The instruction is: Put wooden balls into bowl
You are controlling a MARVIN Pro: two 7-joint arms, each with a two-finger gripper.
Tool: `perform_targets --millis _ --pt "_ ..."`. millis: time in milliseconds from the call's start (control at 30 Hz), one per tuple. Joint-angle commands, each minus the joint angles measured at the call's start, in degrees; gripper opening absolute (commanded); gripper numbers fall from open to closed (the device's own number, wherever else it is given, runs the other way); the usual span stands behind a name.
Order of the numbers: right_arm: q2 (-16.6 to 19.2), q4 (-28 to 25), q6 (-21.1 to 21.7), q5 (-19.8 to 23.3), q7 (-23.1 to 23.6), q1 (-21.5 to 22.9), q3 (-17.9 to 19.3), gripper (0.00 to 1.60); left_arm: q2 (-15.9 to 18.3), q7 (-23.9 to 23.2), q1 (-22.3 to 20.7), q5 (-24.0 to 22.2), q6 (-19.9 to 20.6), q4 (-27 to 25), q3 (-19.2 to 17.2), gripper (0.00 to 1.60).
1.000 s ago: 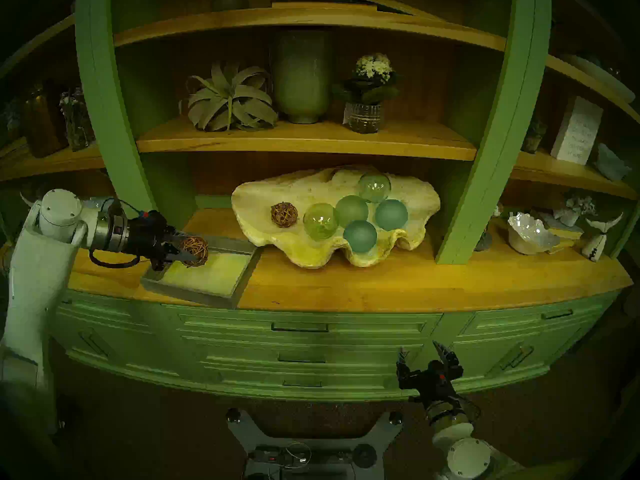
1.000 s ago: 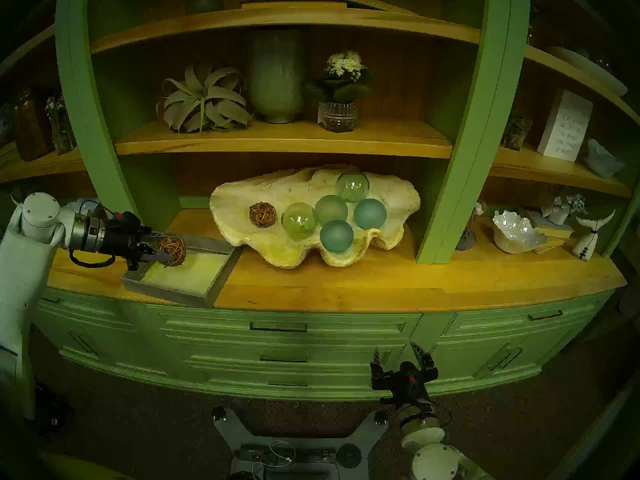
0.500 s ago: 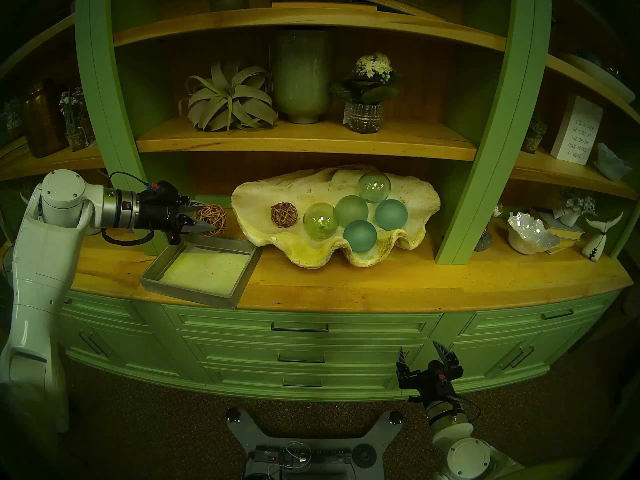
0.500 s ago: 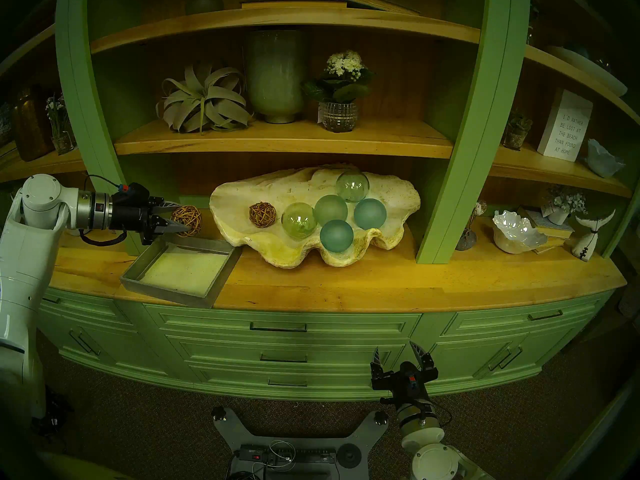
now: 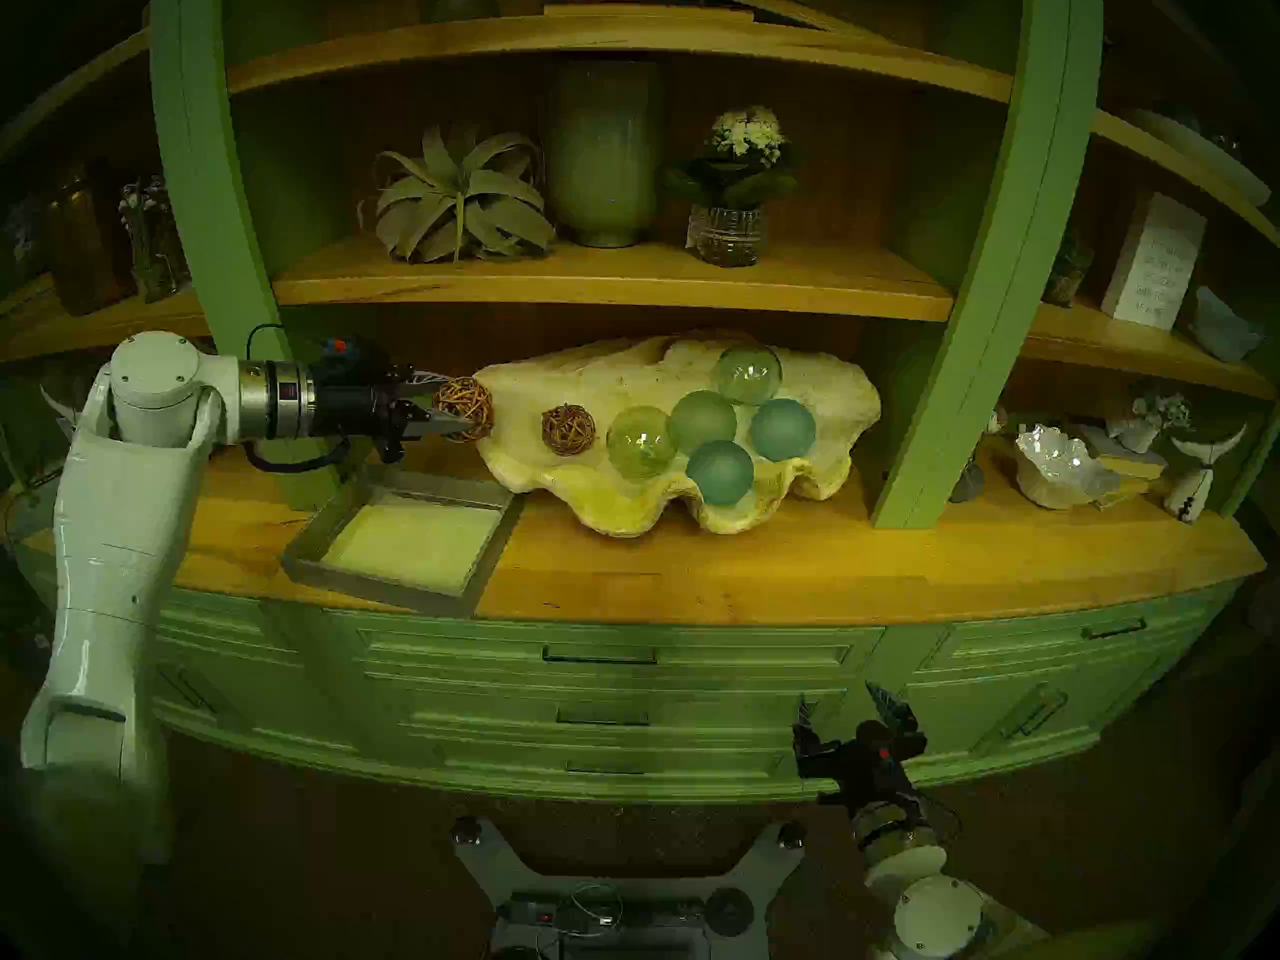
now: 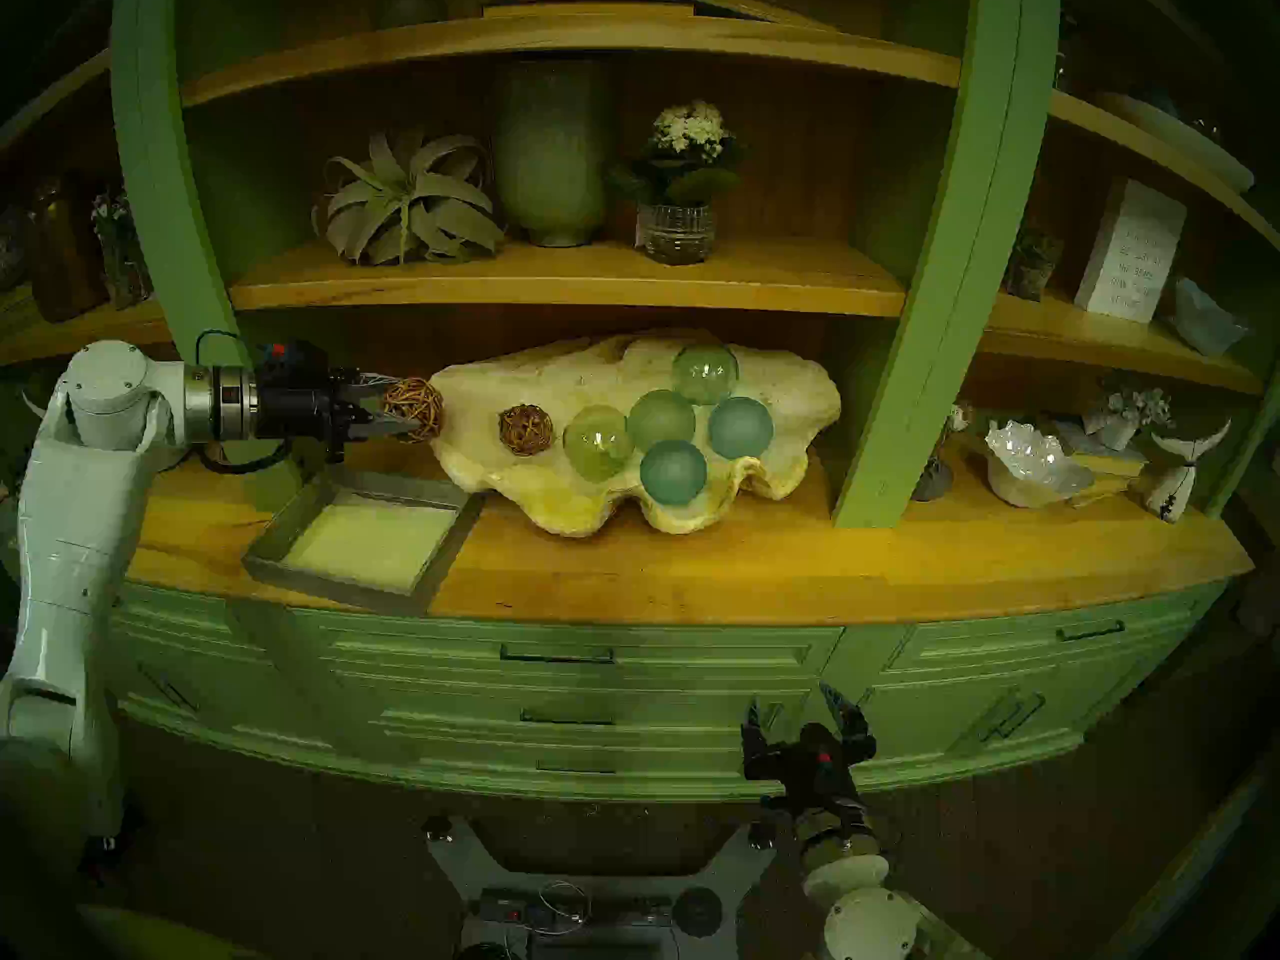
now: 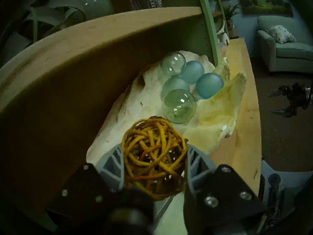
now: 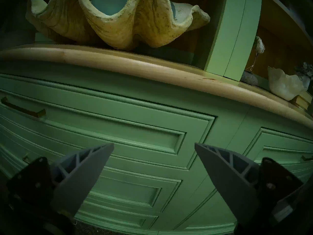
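My left gripper (image 5: 450, 404) is shut on a brown woven rattan ball (image 5: 463, 408), held in the air at the left rim of the big cream clam shell (image 5: 596, 501). The wrist view shows the ball (image 7: 155, 159) squeezed between both fingers (image 7: 113, 163), the shell (image 7: 128, 109) right ahead. A second rattan ball (image 5: 568, 429) lies inside the shell's left part, beside several green and blue glass spheres (image 5: 703, 422). My right gripper (image 5: 841, 706) is open and empty, low in front of the drawers (image 8: 118, 136).
A shallow square grey tray (image 5: 409, 543) sits on the wooden counter (image 5: 762, 577) below my left gripper. A shelf board (image 5: 609, 287) hangs low over the shell. Green uprights (image 5: 935, 383) flank the bay. A white ruffled bowl (image 5: 1063, 470) stands at the right.
My left gripper has lifted the rattan ball out of the grey tray and carried it up and to the right, to the shell's left rim. The right arm has stayed still.
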Motion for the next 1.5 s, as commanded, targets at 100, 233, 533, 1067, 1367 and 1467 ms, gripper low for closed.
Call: perform_targets --millis 100,233,533,1067,1367,1467 --pt "0.06 -1.67 -0.27 -0.05 -0.05 0.18 0.19 1.60 -3.63 1.78 -5.57 -0.42 -0.76 1.11 2.80 0.00" --pt "0.06 -1.70 -0.25 -0.04 -0.05 0.16 0.20 1.60 -4.45 2.31 -6.64 0.13 -1.43 3.16 4.54 0.00" --pt "0.05 -1.65 -0.28 -0.05 -0.05 0.18 0.19 1.60 -4.65 2.33 -7.93 0.27 -1.87 5.02 6.41 0.00" --pt "0.07 -1.70 -0.25 -0.04 -0.05 0.16 0.19 1.60 -4.43 2.49 -8.21 1.69 -1.95 5.40 7.61 1.60" --pt "0.07 -1.69 -0.25 -0.04 -0.05 0.16 0.19 1.60 -3.81 2.38 -7.67 1.58 -2.23 4.41 7.12 1.60" --pt "0.05 -1.64 -0.28 -0.05 -0.05 0.19 0.18 1.60 -3.00 2.45 -7.17 1.22 -2.41 2.93 6.05 1.60"
